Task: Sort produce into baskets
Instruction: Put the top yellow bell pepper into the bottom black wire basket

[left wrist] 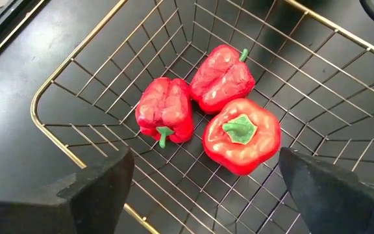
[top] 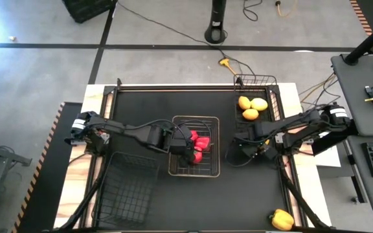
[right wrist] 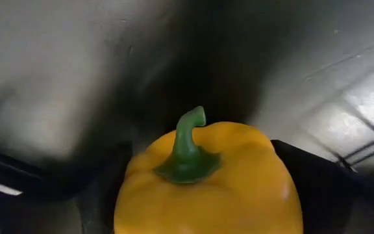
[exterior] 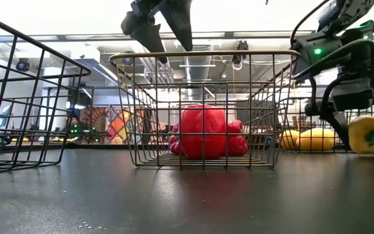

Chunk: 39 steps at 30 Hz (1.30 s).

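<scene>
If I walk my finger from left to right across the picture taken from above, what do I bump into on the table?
Empty black basket → pale wire basket holding the red peppers → three lemons in the far black basket → a yellow pepper alone at the near edge.

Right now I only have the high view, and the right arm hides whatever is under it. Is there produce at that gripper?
Observer: Yes. A yellow pepper sits right at the right gripper, stem pointing up.
Operator: Is it off the table?
Observer: Apparently not. In the low view it looks to be resting on the table.
Operator: Is the left gripper carrying anything?
Observer: No. The left gripper is open and empty above the three red peppers.
</scene>
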Motion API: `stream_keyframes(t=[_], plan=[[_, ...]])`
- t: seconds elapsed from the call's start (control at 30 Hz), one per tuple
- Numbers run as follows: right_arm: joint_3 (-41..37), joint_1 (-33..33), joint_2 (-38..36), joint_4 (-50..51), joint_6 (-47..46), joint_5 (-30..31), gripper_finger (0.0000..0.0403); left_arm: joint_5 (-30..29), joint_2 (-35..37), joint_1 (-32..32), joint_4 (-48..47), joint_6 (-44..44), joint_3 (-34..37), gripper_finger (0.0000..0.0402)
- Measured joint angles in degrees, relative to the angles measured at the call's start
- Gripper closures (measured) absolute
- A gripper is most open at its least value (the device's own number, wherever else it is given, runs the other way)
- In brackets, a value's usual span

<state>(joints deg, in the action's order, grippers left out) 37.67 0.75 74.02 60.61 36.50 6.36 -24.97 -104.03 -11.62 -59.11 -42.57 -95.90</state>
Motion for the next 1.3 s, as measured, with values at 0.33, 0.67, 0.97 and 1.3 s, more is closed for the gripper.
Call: stream_keyframes(t=[0.33, 0.67, 0.97, 1.3], plan=[[8.2, -3.2, 0.0, 3.6, -5.9, -3.4, 0.0074, 0.0, 0.0, 0.0, 0.0, 0.7, 0.0, 0.0038], [17.9, -17.5, 2.9, 1.4, -18.9, -8.0, 0.0074, 0.1, 0.0, -2.5, -1.7, 4.0, 0.0, 0.0038], [26.4, -31.6, 11.4, -11.0, -41.8, -7.6, 0.0074, 0.6, 0.9, -8.5, -1.9, 5.4, -0.1, 0.0038], [27.7, -39.6, 20.1, -37.8, -62.9, 6.0, 0.0075, 9.5, 1.7, -13.1, -2.8, 12.2, -4.8, 0.0038]])
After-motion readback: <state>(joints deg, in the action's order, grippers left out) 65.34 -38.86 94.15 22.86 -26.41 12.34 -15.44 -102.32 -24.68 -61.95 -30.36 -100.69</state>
